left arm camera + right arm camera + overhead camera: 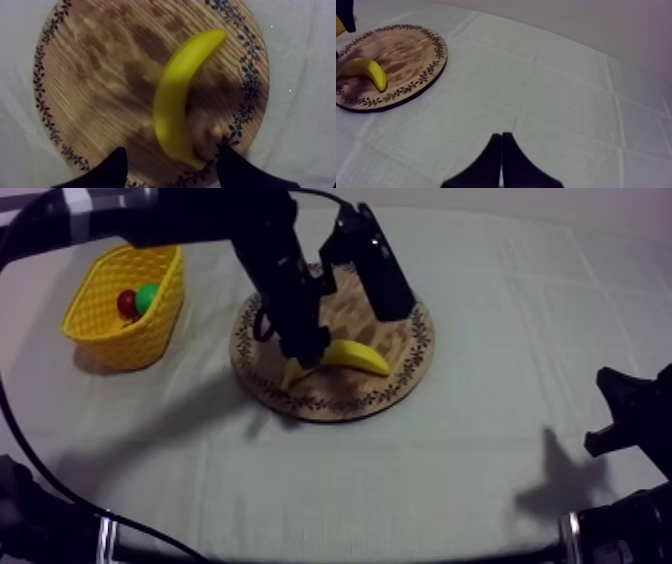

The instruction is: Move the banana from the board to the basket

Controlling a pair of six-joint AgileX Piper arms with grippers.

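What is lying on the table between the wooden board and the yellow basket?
Nothing: in the top view, only bare cloth separates the yellow basket from the wooden board.

Left arm (275,268) is black and blocky, with a pale grey band (76,216) far behind its jaws. Right arm (632,413) is black too, its fingers (492,162) tapering thin.

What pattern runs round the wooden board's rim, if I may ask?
A dark leafy vine on the board; clearest in left wrist view.
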